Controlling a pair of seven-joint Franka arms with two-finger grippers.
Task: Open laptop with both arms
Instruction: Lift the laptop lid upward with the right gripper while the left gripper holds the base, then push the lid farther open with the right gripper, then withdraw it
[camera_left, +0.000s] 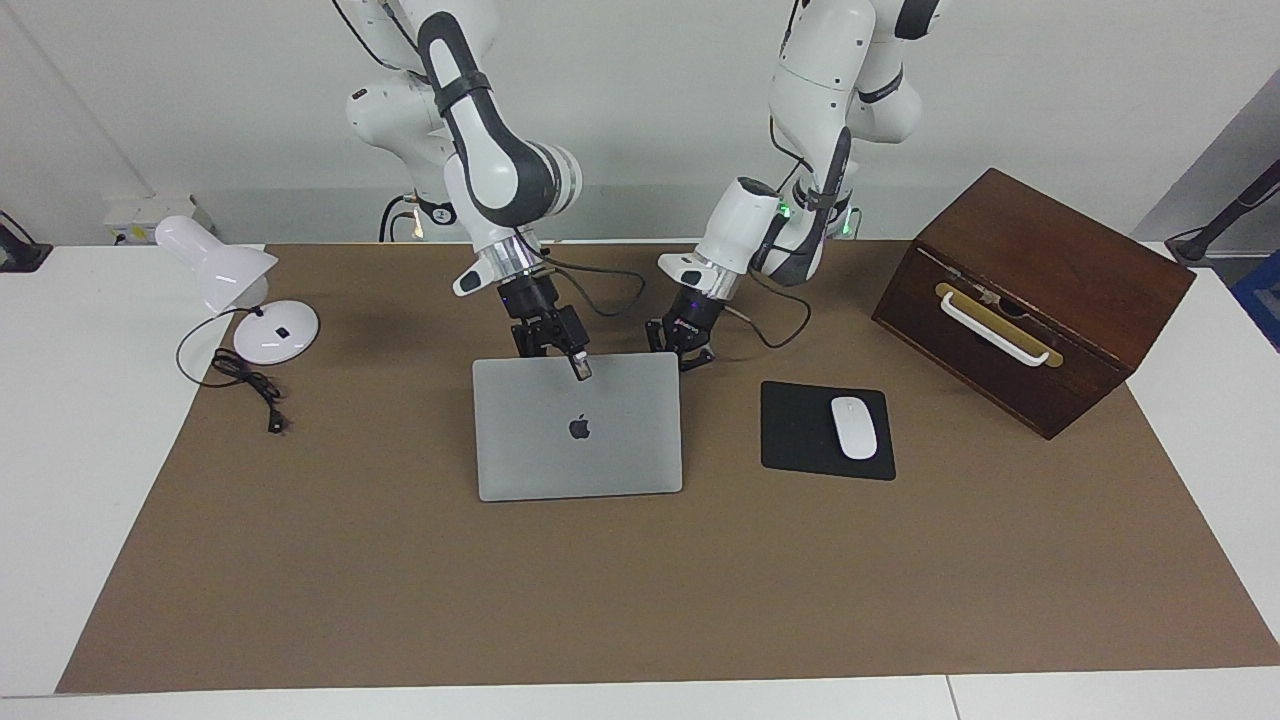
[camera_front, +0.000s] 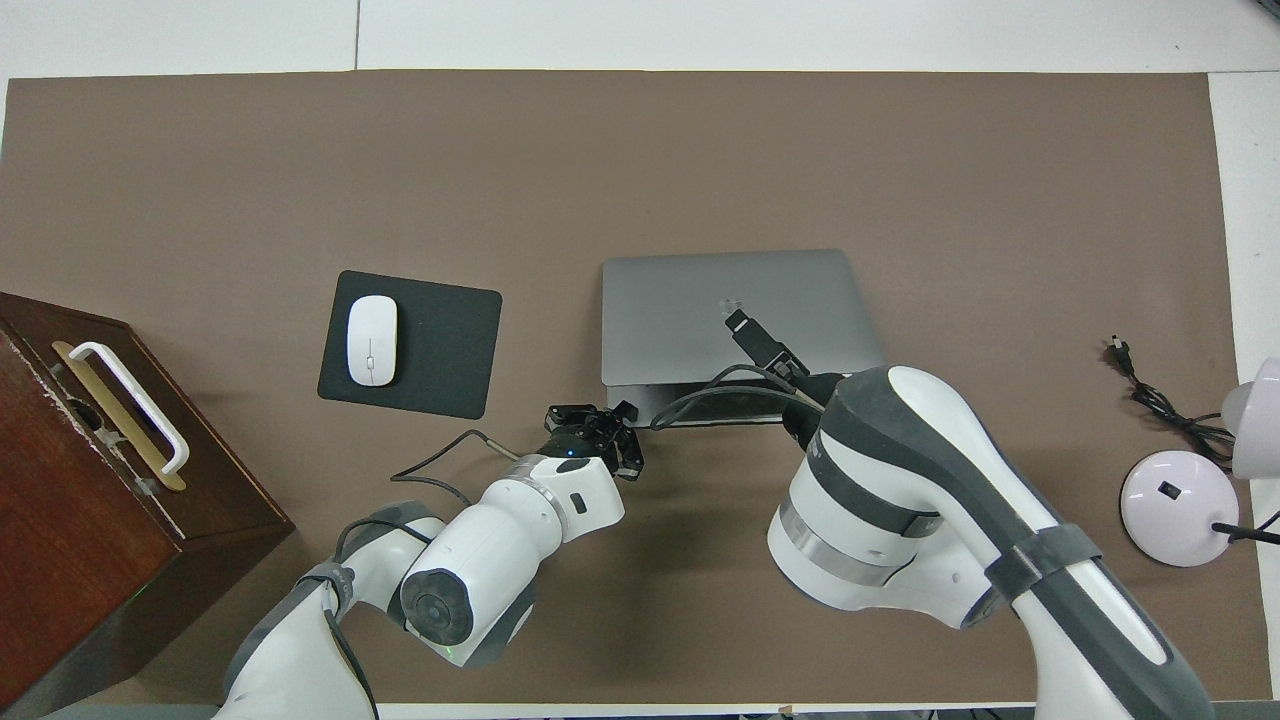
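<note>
The silver-grey laptop (camera_left: 580, 450) (camera_front: 680, 320) lies mid-table with its logo side up. Its lid is tilted, with the edge nearer to the robots raised off the base. My right gripper (camera_left: 572, 362) (camera_front: 745, 330) is open around that raised edge; one black finger (camera_front: 755, 340) lies over the lid and the other is hidden below it. My left gripper (camera_left: 690, 357) (camera_front: 618, 420) is shut and sits low at the base's corner nearer to the robots, toward the left arm's end. I cannot tell if it touches the base.
A black mouse pad (camera_left: 800, 430) with a white mouse (camera_left: 853, 427) lies beside the laptop toward the left arm's end. A brown wooden box (camera_left: 1030, 300) stands past it. At the right arm's end are a white desk lamp (camera_left: 240, 290) and its cable (camera_left: 250, 385).
</note>
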